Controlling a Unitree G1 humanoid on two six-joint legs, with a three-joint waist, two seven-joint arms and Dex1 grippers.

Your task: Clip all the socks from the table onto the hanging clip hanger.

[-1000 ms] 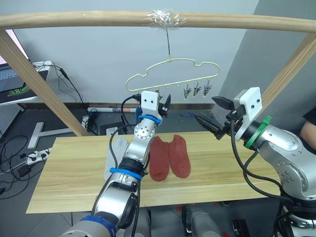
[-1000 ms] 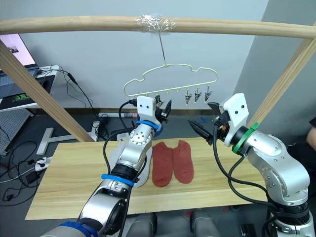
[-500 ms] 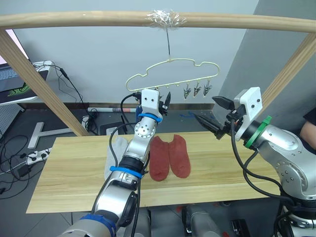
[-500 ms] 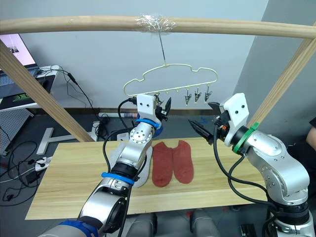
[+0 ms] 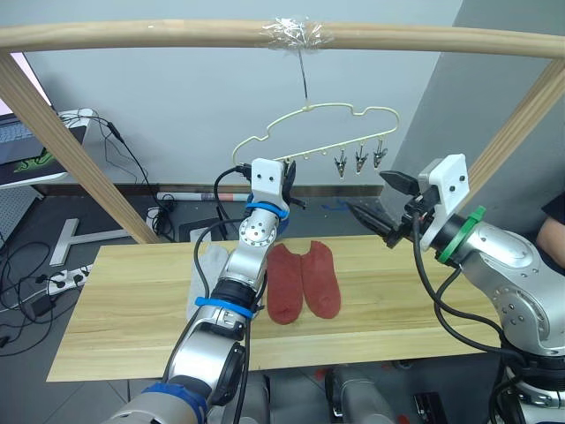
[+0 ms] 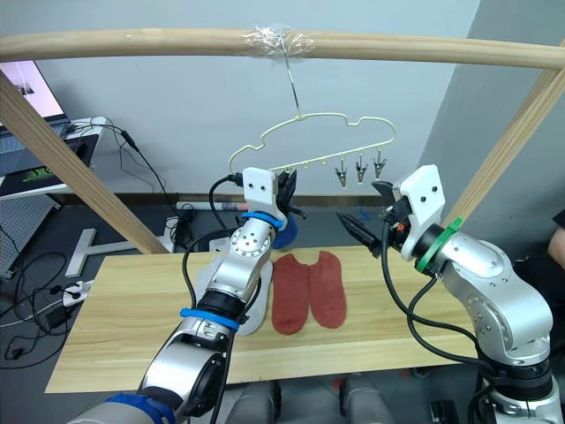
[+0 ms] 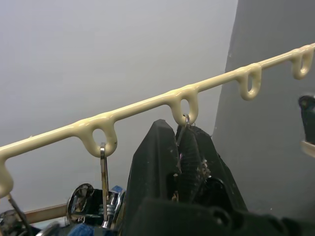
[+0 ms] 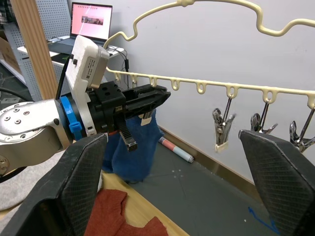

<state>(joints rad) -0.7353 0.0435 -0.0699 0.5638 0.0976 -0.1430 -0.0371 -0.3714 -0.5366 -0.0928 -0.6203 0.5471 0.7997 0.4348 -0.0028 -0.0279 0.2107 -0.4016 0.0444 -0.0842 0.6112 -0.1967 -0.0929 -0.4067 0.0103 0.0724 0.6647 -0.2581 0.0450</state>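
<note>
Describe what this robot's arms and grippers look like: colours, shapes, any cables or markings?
Both arms are rounded silver-grey metal segments with black cables looping along the outside. The left arm wears blue rings at its joints, the right arm a green ring at the wrist. Each wrist carries a white boxy block. The left gripper and right gripper each have two black tapered fingers with ridged inner faces.

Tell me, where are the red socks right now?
The two rust red socks lie flat side by side near the middle of the table, just right of the left arm, with a light grey sock on that arm's other side.
</note>
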